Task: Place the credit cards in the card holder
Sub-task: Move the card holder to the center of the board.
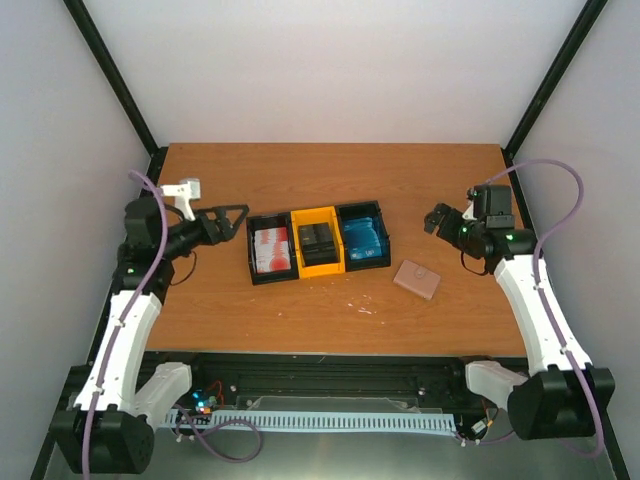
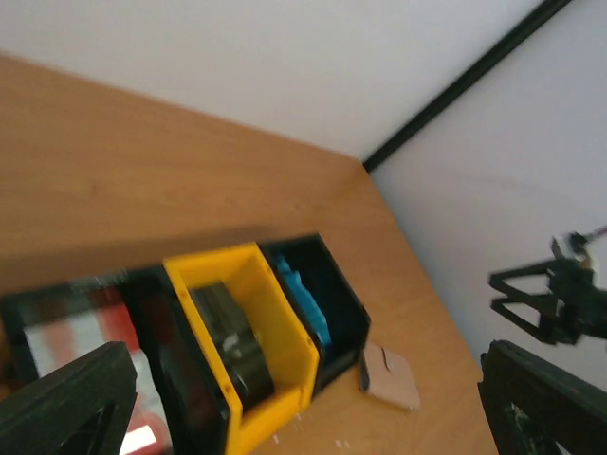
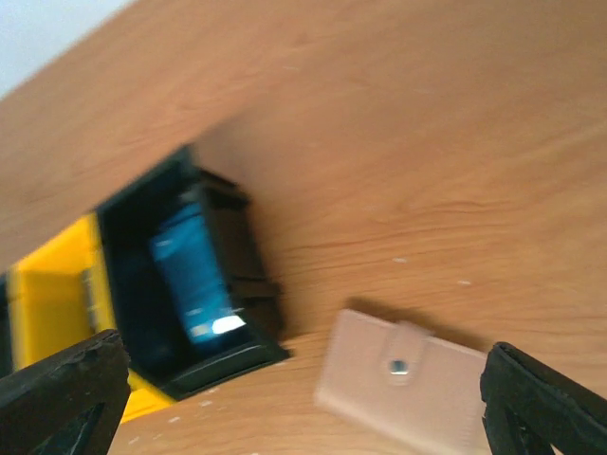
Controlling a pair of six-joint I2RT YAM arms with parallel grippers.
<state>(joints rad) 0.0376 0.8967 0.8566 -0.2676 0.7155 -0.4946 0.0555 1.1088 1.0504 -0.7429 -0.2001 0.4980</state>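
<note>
Left gripper (image 1: pixel 240 220) at nine o'clock, right gripper (image 1: pixel 433 220) at three, fingers (image 3: pixel 541 398) spread, empty — nothing started; card holder (image 1: pixel 417 279) at five lies shut, so opening it likely comes first.

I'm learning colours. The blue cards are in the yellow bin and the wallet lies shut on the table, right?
No. The blue cards are in a black bin beside the yellow bin, as the top view shows. The wallet is shut on the table.
</note>
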